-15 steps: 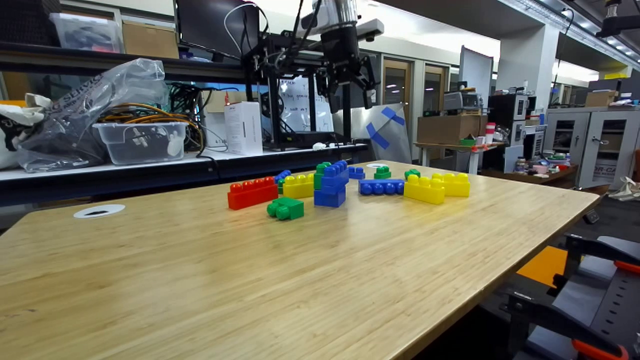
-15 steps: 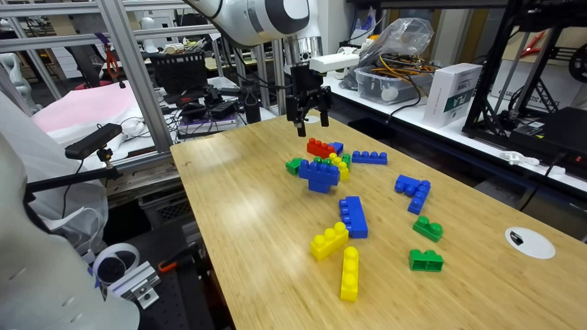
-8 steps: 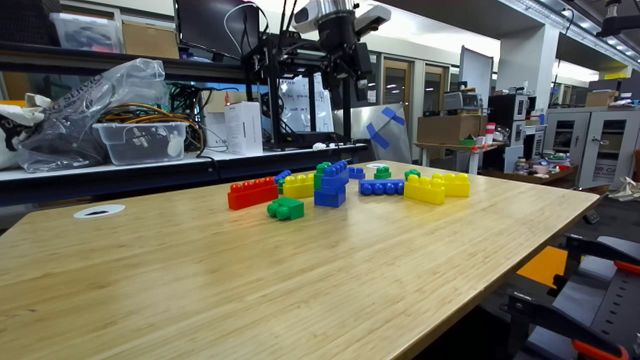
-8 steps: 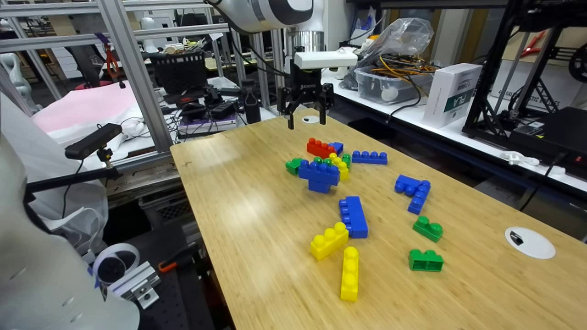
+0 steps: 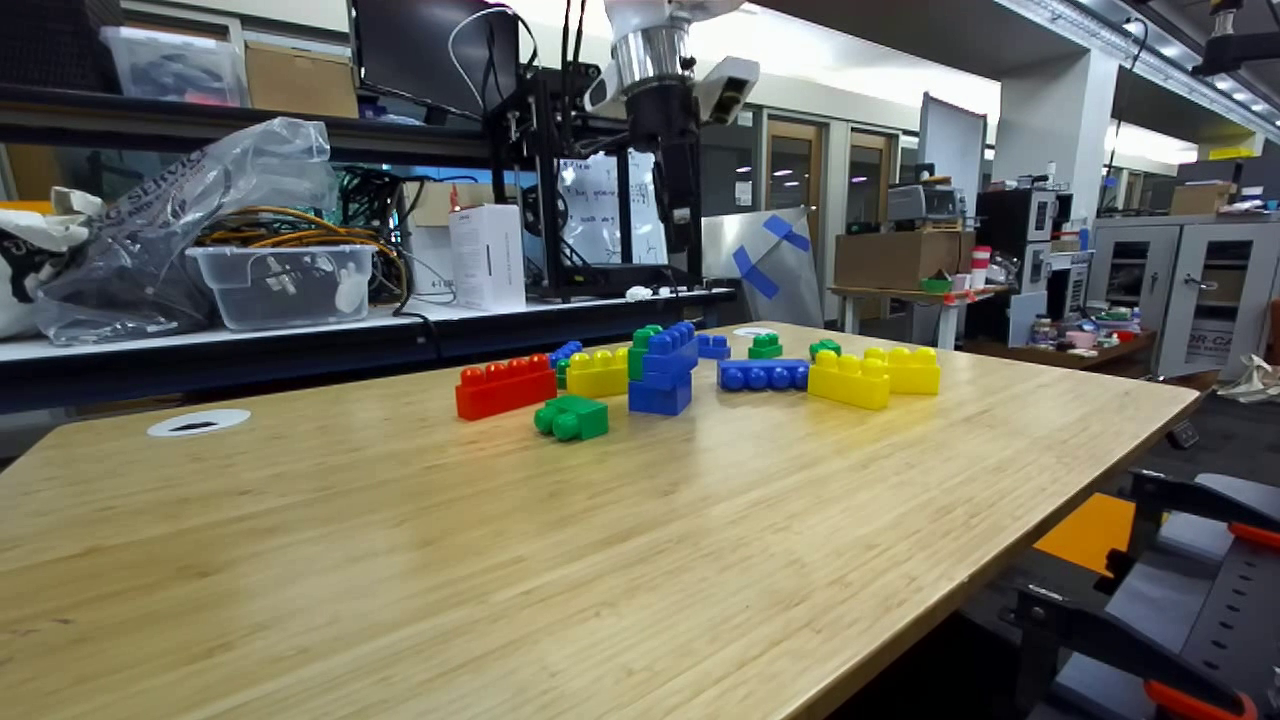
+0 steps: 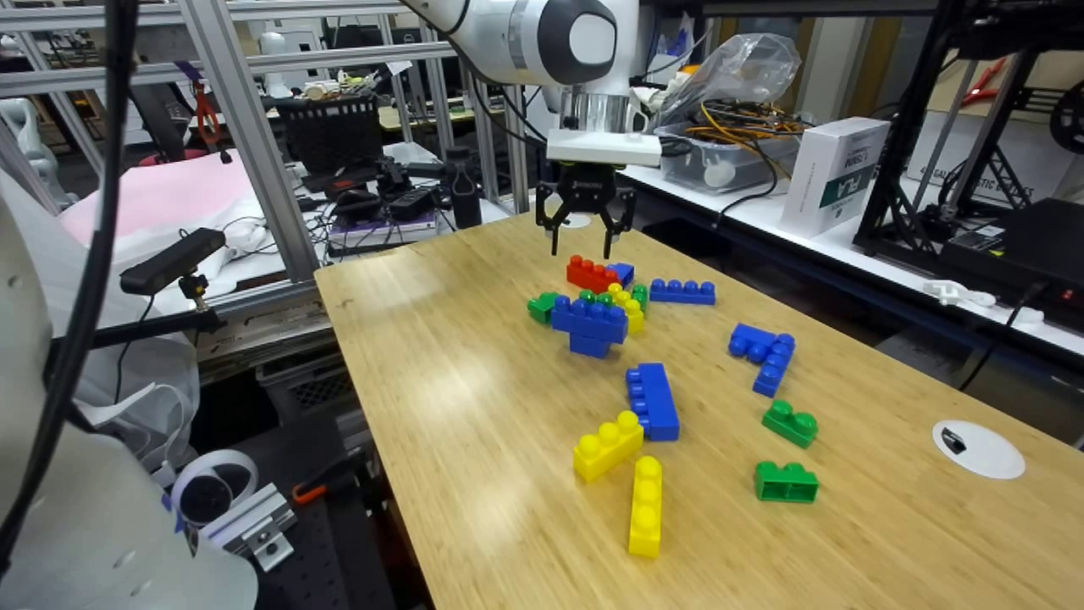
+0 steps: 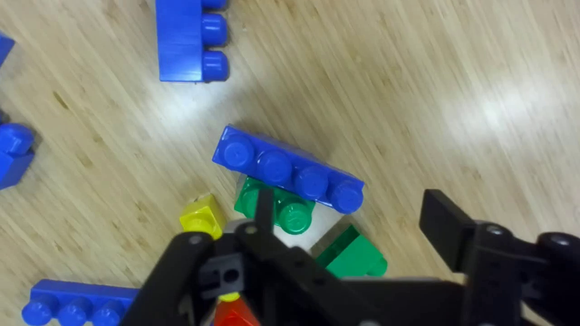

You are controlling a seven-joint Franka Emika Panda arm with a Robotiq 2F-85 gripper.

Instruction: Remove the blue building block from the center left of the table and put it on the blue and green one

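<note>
A long four-stud blue building block [image 6: 586, 322] sits on top of the blue and green one, whose short blue base [image 5: 660, 400] rests on the table [image 5: 500, 540]. The stack's green brick [image 5: 638, 350] stands alongside it on that base; whether they are pressed fully together I cannot tell. High over the table hangs my gripper [image 6: 582, 246], fingers pointing down and apart, holding nothing. Seen from the wrist view, the gripper [image 7: 350, 199] spreads wide, its left finger overlapping the green brick [image 7: 294, 215] in the picture. The long blue block [image 7: 290, 170] shows just beyond.
Around the stack lie a red brick [image 6: 590, 274], a lone green brick [image 5: 572, 417] and a yellow brick [image 6: 633, 313]. Another long blue brick [image 6: 683, 292] is behind. A long blue brick on its side [image 6: 658, 402] adjoins yellow bricks [image 6: 608, 446]. Joined blue bricks [image 6: 766, 356] are farther off.
My gripper has swung round and straightened to point downward, and hangs lower than half a second ago. None of the bricks has moved.
</note>
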